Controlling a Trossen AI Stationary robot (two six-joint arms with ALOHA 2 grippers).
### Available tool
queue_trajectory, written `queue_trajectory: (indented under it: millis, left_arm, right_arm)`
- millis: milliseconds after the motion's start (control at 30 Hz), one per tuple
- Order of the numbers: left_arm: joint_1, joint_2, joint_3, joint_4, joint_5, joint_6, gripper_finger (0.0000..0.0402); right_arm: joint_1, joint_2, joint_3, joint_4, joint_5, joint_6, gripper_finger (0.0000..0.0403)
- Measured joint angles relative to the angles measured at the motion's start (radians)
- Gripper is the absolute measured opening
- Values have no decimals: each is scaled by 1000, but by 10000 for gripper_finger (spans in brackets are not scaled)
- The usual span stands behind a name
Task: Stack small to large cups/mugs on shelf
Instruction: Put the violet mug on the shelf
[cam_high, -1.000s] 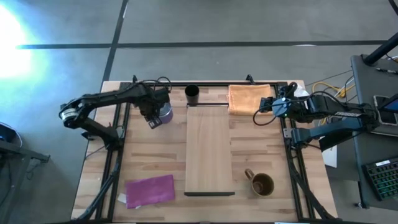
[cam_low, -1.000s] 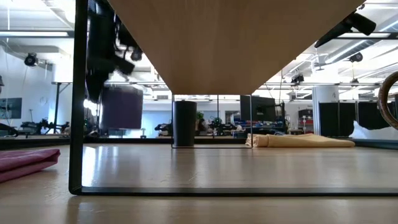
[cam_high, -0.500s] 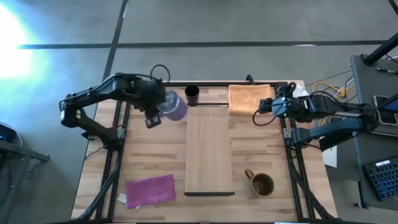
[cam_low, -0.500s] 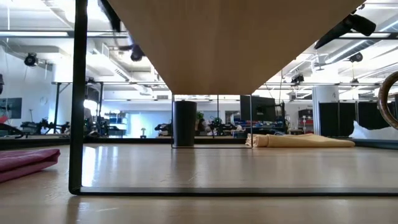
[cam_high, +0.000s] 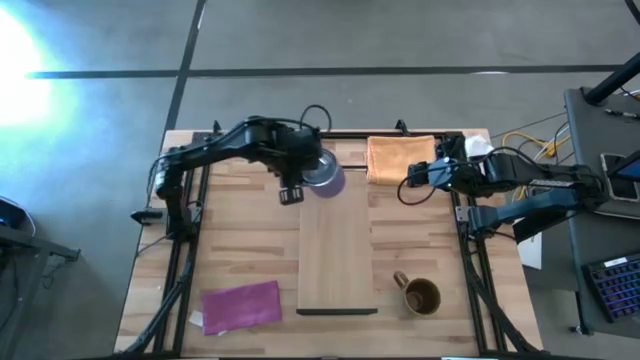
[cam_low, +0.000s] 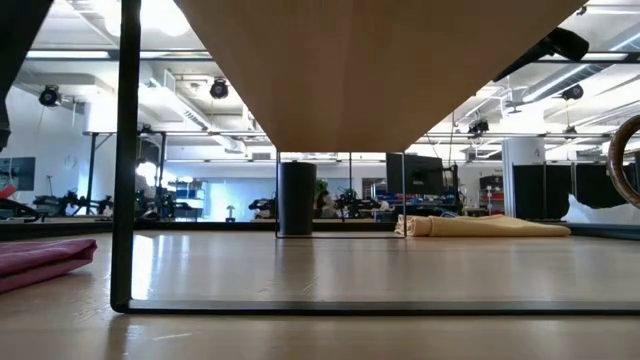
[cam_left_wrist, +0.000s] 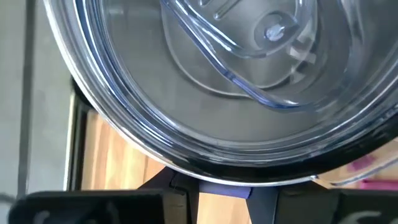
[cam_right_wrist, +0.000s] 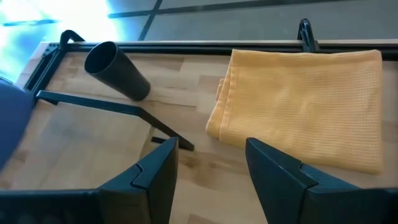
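Note:
My left gripper (cam_high: 306, 180) is shut on the purple mug (cam_high: 324, 179) with the silvery rim, held in the air over the far end of the light-wood shelf (cam_high: 338, 250). The mug's rim and clear lid (cam_left_wrist: 249, 56) fill the left wrist view. The black cup (cam_right_wrist: 115, 68) stands on the table just beyond the shelf's far end; the left arm hides it in the high view. The brown mug (cam_high: 420, 296) stands on the table right of the shelf's near end. My right gripper (cam_right_wrist: 208, 180) is open and empty by the orange cloth (cam_high: 400, 157). My left gripper holds the purple mug by a narrow part at its side, just below the silvery rim, one finger on either side. The wide rim hides the place of contact. The fingers come down from above. The mug is lifted clear of the shelf.
The shelf stands raised on a thin dark frame (cam_low: 125, 150), its underside (cam_low: 370, 70) above the table. A purple cloth (cam_high: 241, 305) lies at the near left. The orange cloth lies at the far right, near the right gripper.
My left gripper has lifted the purple mug off the table left of the shelf and carried it up and toward the table's right, over the shelf's far end. My right gripper has shifted a little toward the shelf.

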Motion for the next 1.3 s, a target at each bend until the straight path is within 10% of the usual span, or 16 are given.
queue_trajectory:
  millis: [1300]
  left_arm:
    - [11, 160, 46, 88, -35, 133, 109]
  right_arm:
    - [0, -37, 0, -1, 9, -55, 167]
